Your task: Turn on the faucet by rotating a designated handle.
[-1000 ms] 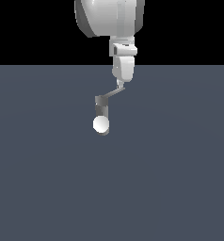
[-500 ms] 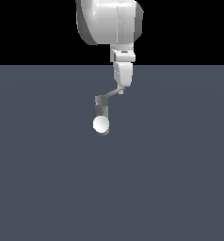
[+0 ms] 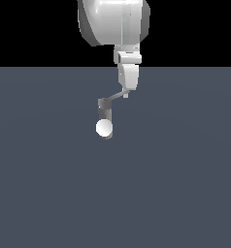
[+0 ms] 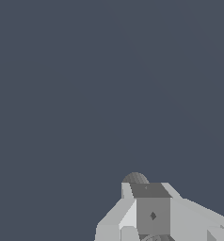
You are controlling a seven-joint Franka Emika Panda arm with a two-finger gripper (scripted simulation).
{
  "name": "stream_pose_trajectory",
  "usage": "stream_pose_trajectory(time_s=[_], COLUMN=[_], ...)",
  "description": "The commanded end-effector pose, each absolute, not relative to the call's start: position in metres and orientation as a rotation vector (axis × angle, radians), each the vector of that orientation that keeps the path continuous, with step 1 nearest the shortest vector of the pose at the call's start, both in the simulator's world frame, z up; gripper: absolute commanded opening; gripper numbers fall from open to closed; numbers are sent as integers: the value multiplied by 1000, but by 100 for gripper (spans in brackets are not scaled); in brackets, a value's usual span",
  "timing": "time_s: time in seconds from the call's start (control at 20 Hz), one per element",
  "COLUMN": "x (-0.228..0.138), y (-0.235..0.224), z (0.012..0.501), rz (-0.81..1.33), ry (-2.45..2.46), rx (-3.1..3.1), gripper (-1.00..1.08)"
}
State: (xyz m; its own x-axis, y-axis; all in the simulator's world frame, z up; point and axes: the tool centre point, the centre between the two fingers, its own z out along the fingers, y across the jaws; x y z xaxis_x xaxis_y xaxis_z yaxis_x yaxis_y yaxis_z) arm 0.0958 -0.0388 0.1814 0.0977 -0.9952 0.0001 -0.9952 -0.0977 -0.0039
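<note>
Gripper (image 3: 126,92) hangs from the white arm (image 3: 112,22) in the exterior view, its tip at the outer end of the handle (image 3: 116,96); whether its fingers are spread or pinching the bar I cannot tell. That handle slants down toward the exterior view's left into the faucet (image 3: 104,116), which stands on the grey bench (image 3: 185,184) with its white round end lowest. From the wrist view, pale gripper (image 4: 151,214) blocks fill one corner, a grey rounded part peeking just past them.

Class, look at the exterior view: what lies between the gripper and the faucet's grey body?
Only the handle: the thin bar spans from the gripper to the faucet body's top. Nothing else shows there; the exterior view shows this.
</note>
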Motion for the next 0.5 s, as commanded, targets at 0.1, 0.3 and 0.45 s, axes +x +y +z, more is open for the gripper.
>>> stream_pose_trajectory(time_s=[0.1, 0.3, 0.45], x=[82, 71, 62], y=[-42, -44, -45], z=[181, 181, 181], rz=[1, 1, 1], ry=[2111, 2111, 2112], rx=[-2327, -2327, -2326], gripper=[-100, -100, -100])
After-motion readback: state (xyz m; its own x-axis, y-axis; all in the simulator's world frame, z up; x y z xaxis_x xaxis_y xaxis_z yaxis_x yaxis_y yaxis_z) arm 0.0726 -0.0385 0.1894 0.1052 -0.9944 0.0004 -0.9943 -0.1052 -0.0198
